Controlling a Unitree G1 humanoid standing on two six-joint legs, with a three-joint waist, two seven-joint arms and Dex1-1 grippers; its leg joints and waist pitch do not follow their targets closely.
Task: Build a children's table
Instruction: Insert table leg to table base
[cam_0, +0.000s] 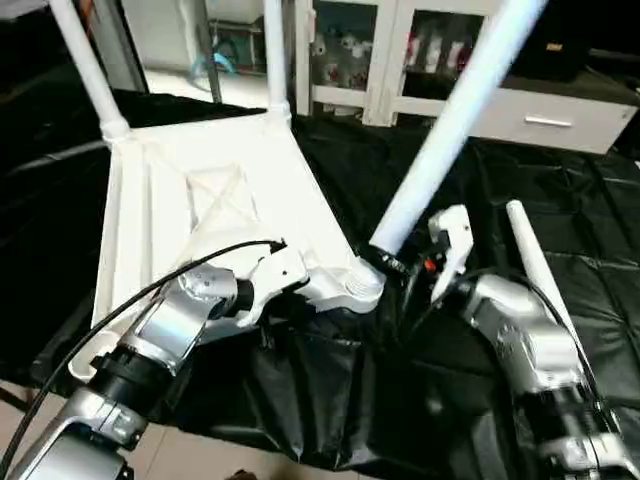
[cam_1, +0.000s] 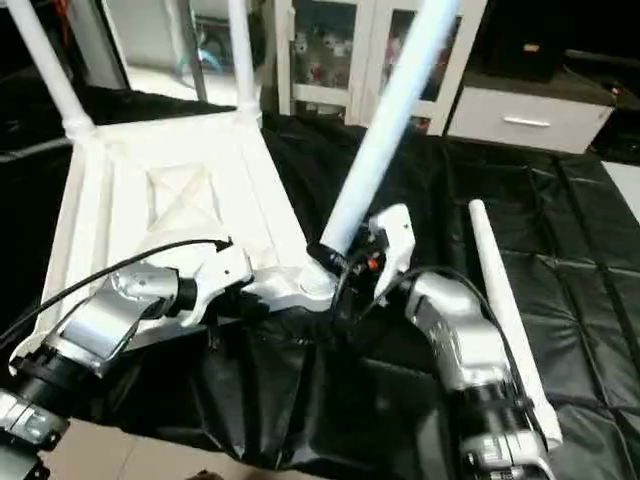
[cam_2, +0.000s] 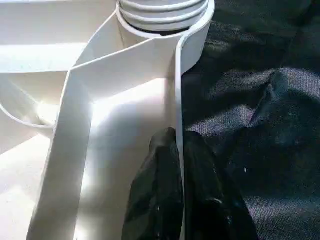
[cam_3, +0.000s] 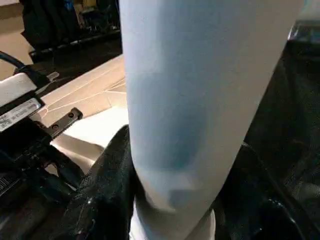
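The white tabletop (cam_0: 200, 200) lies underside up on black cloth, its X ribs showing. Two white legs (cam_0: 90, 70) (cam_0: 275, 55) stand in its far corner sockets. A third leg (cam_0: 450, 130) leans steeply to the right out of the near right corner socket (cam_2: 165, 20), where its threads show at the rim. My right gripper (cam_0: 385, 262) is shut on this leg just above its base, with black fingers (cam_3: 107, 190) on both sides. My left gripper (cam_2: 179, 145) is shut on the tabletop's thin side rim close to that socket. The fourth leg (cam_0: 535, 265) lies loose on the cloth to the right.
The black cloth (cam_0: 600, 220) covers the work surface and hangs over its near edge, with bare floor (cam_0: 200, 455) below. White cabinets (cam_0: 400, 60) and a low drawer unit (cam_0: 550, 115) stand behind. A black cable (cam_0: 130, 300) runs along my left forearm.
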